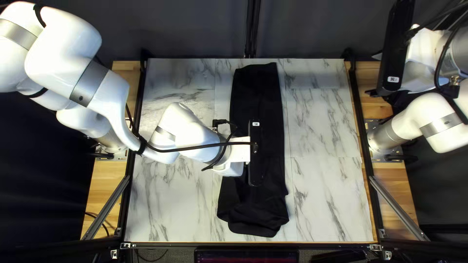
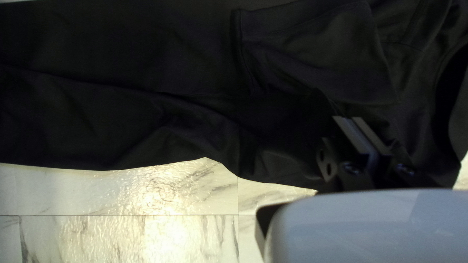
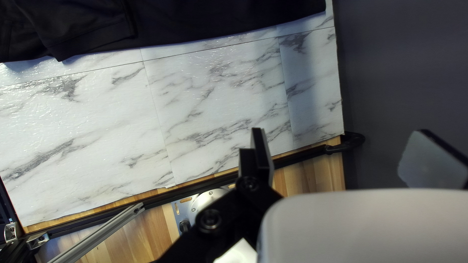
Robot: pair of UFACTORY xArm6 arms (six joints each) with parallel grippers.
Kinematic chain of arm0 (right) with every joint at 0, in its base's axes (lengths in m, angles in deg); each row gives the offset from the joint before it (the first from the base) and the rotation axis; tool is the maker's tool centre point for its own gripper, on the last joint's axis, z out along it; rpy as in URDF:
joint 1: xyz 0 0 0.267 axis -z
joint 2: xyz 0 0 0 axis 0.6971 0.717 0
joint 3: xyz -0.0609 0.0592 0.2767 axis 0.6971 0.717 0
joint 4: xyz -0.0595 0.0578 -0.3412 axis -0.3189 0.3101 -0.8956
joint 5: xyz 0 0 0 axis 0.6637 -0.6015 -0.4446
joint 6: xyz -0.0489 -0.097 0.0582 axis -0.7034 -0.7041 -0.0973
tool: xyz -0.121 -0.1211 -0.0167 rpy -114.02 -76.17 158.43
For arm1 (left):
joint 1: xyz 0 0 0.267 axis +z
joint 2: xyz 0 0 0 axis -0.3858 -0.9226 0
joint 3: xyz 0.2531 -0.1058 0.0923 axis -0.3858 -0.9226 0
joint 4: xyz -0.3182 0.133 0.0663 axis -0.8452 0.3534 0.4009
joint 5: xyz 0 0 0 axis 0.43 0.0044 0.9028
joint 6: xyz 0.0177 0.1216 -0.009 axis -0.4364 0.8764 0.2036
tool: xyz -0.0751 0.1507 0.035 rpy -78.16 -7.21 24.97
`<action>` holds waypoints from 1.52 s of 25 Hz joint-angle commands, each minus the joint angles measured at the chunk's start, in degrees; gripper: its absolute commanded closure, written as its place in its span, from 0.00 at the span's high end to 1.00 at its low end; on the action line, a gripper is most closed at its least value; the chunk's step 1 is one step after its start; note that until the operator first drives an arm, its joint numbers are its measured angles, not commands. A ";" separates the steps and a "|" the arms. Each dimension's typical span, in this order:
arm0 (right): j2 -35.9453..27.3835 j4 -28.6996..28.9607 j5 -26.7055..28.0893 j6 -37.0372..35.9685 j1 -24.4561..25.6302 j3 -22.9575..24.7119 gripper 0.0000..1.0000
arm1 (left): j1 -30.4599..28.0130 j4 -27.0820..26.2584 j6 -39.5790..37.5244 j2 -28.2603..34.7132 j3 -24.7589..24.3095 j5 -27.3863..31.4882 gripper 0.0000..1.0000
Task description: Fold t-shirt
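In the top left view, the black T-shirt (image 1: 257,97) is seen laid as a long, narrow strip down the middle of the marble-patterned tabletop (image 1: 324,126), from near its far edge toward its near edge, with the cloth bunched at the near end. The left gripper (image 1: 235,169) is held over the strip, between its middle and the bunched end, and its fingertips are hidden from this side. The right gripper (image 1: 387,99) is held aloft by the tabletop's right edge, well apart from the T-shirt.

In the left wrist view, the two fingers of the left gripper (image 2: 349,118) are brought together, with only a thin slit left between them. Their tips are seen against the T-shirt, beside a raised crease; whether any cloth is pinched cannot be told. A short sleeve (image 2: 317,53) is spread just ahead of the tips, and the neckline (image 2: 446,92) is seen to one side.

In the right wrist view, the fingers of the right gripper (image 3: 341,132) are spread wide apart, and nothing is held between them. They are seen over the tabletop's edge and the black rail (image 3: 309,155). The T-shirt is seen well ahead, across a stretch of marble-patterned surface.
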 commanded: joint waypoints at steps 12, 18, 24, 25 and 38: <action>0.00 0.00 0.00 0.00 0.00 0.00 1.00 | -1.65 9.20 -19.27 -1.98 -2.63 -1.05 1.00; 0.00 0.00 0.00 0.00 0.00 0.00 1.00 | -1.80 7.93 -17.13 -3.76 -1.40 -0.86 1.00; 0.00 0.00 0.00 0.00 0.00 0.00 1.00 | -2.12 0.27 -4.30 -13.33 7.21 1.50 1.00; 0.00 0.00 0.00 0.00 0.00 0.00 1.00 | -2.16 -0.05 -3.62 -14.24 7.98 1.48 1.00; 0.00 0.00 0.00 0.00 0.00 0.00 1.00 | -1.78 -7.15 7.76 -25.24 17.25 5.45 1.00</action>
